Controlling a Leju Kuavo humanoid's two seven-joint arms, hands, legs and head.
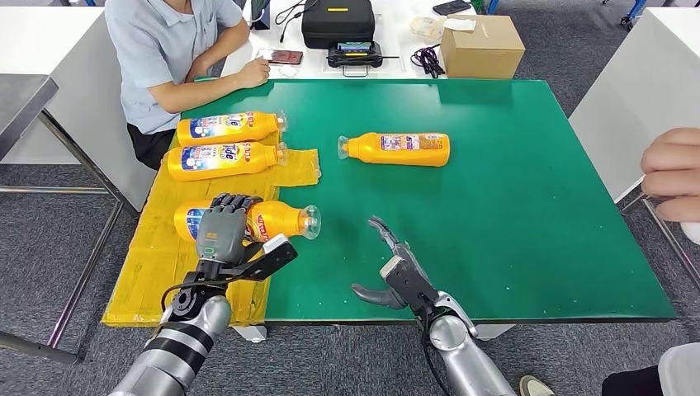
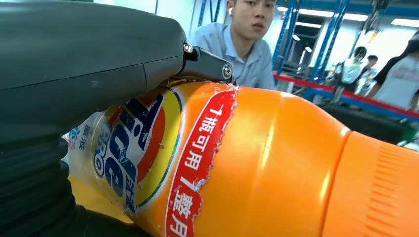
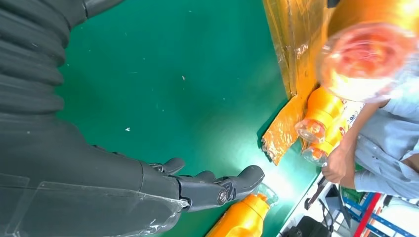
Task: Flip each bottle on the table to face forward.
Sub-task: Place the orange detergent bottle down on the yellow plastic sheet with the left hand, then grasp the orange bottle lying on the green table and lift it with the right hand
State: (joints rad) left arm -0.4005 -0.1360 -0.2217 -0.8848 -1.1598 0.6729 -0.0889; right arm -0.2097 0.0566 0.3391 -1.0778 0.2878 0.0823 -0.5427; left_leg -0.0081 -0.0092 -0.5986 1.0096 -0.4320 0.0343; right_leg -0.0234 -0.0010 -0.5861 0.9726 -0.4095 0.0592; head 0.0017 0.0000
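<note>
- My left hand (image 1: 221, 229) grasps the nearest bottle (image 1: 285, 219), held above the yellow mat (image 1: 148, 272).
- My right hand (image 1: 398, 266) is released, fingers spread, beside that bottle's cap.

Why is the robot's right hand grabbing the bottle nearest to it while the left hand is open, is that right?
Not quite. The left hand grips the nearest bottle; the right hand is the open one, holding nothing. The head view shows it.

The near bottle (image 2: 237, 163) carries a blue "Tide" logo on its label and a red band reading "1瓶可用1整月". "Tide" also reads on the two far-left bottles (image 1: 223, 158).
</note>
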